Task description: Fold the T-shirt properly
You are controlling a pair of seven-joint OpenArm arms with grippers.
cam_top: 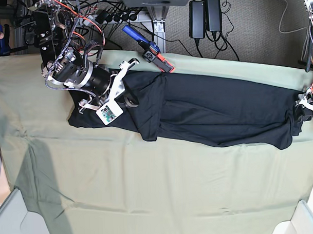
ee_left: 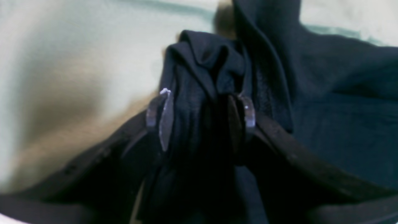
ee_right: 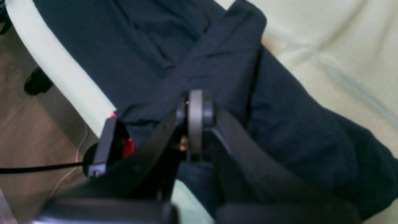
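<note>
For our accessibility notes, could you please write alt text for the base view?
A black T-shirt lies stretched across a green cloth, an arm at each end. The right pincer is shut above its left end; the left pincer is at its bunched right end.

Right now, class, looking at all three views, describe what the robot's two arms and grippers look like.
The right arm is black and silver, wrapped in braided cable and red-and-orange wires, with a white bracket holding a small green circuit board. The right gripper has dark curved fingers with round grey pads. The left gripper has dark fingers tipped with translucent pads.
</note>
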